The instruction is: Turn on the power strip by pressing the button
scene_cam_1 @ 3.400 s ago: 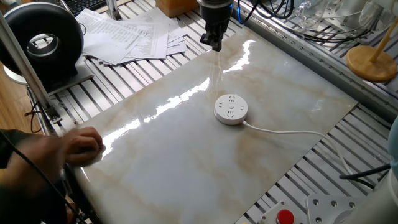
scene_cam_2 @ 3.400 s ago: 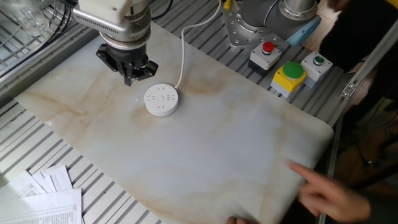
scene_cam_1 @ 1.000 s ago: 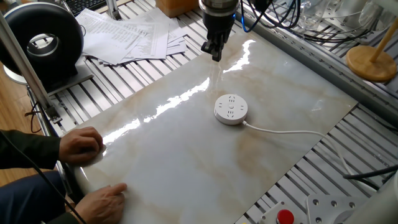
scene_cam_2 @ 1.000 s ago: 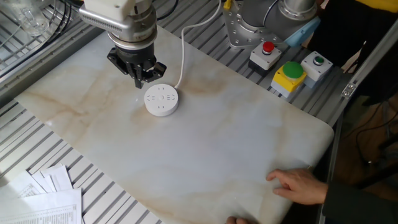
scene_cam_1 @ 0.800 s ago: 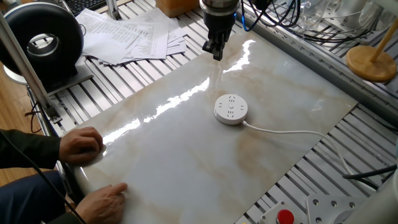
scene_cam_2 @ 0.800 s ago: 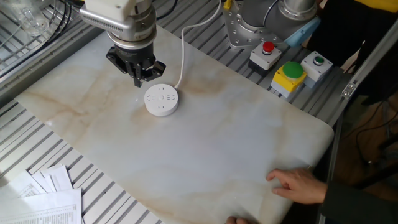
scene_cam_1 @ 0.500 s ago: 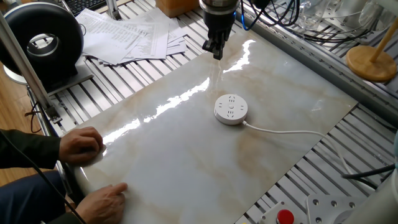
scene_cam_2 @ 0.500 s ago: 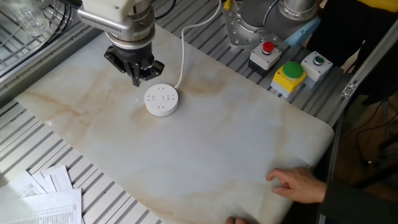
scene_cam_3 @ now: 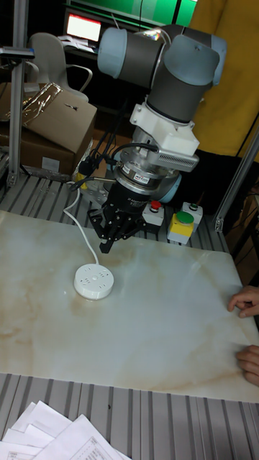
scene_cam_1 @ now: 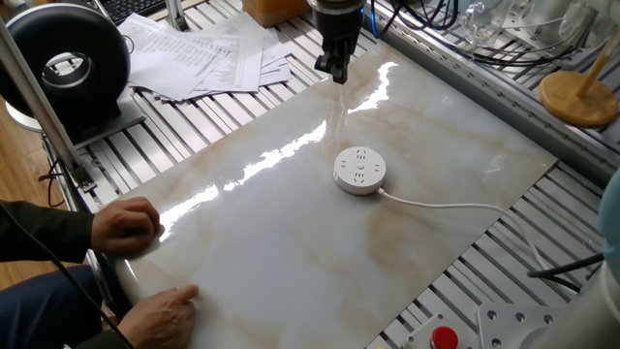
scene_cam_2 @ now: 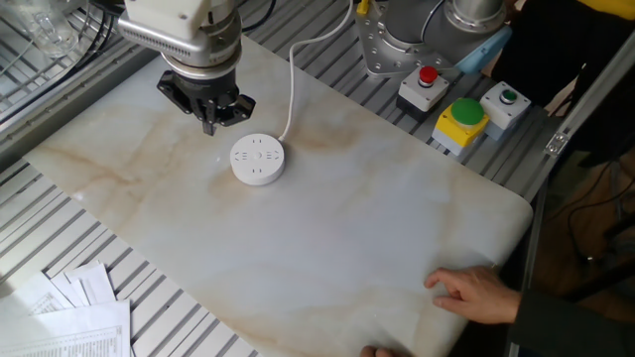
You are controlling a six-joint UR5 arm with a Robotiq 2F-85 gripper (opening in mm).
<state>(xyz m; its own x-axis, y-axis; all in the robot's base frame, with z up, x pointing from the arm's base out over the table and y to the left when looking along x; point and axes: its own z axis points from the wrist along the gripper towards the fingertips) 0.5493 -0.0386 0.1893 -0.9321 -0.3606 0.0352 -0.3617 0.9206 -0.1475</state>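
Note:
The power strip (scene_cam_1: 359, 170) (scene_cam_2: 257, 159) (scene_cam_3: 94, 280) is a round white puck lying flat on the marble slab (scene_cam_1: 291, 252), grey slots facing up. Its thin white cord (scene_cam_1: 446, 205) (scene_cam_2: 292, 84) runs off the slab. I cannot make out a separate button on it. My gripper (scene_cam_1: 336, 74) (scene_cam_2: 210, 125) (scene_cam_3: 106, 247) hangs above the slab just beyond the strip, apart from it and not touching. Its black fingertips (scene_cam_2: 209, 120) meet in a single point with nothing held.
A person's hands (scene_cam_1: 126, 225) (scene_cam_2: 476, 293) (scene_cam_3: 244, 302) rest on the slab's edge. Three boxes with red and green buttons (scene_cam_2: 466, 114) stand by the arm's base. Loose papers (scene_cam_1: 194, 48), a black round device (scene_cam_1: 68, 63) and a wooden stand (scene_cam_1: 579, 97) surround the slab.
Over the last second my gripper has drawn back from the strip a little. The strip has not moved. The person's hands settled on the slab's edge earlier and now stay still.

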